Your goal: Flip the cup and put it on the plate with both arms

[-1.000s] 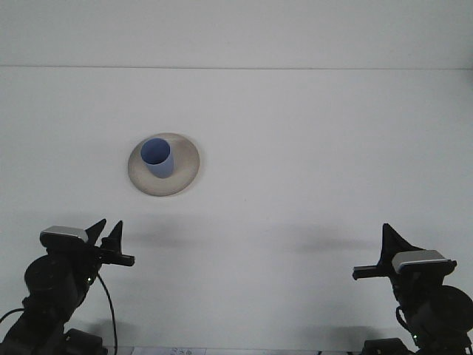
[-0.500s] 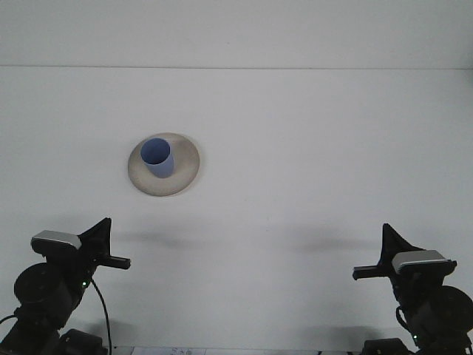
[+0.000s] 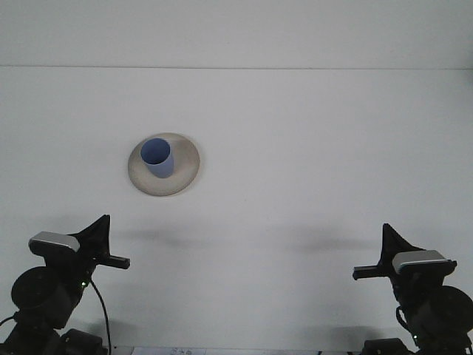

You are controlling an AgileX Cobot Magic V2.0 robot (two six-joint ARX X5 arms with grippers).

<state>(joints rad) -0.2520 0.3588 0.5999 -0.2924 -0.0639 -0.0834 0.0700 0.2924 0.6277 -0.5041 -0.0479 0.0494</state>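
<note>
A blue cup [image 3: 157, 157] stands upright, mouth up, on a round beige plate [image 3: 185, 168] left of the table's middle. My left gripper [image 3: 104, 224] is held well above the table at the near left edge, well short of the plate and holding nothing. At the near right my right gripper [image 3: 386, 232] is also well above the table, far from the cup and holding nothing. Both grippers are seen edge-on as dark silhouettes.
The white table [image 3: 310, 148] runs back to a white wall [image 3: 236, 33]. A black cable [image 3: 103, 310] hangs beside the left arm at the bottom edge.
The left gripper has drawn back towards the near left and closed its fingers, so it now shows as a single silhouette. The right arm, cup and plate have not moved.
</note>
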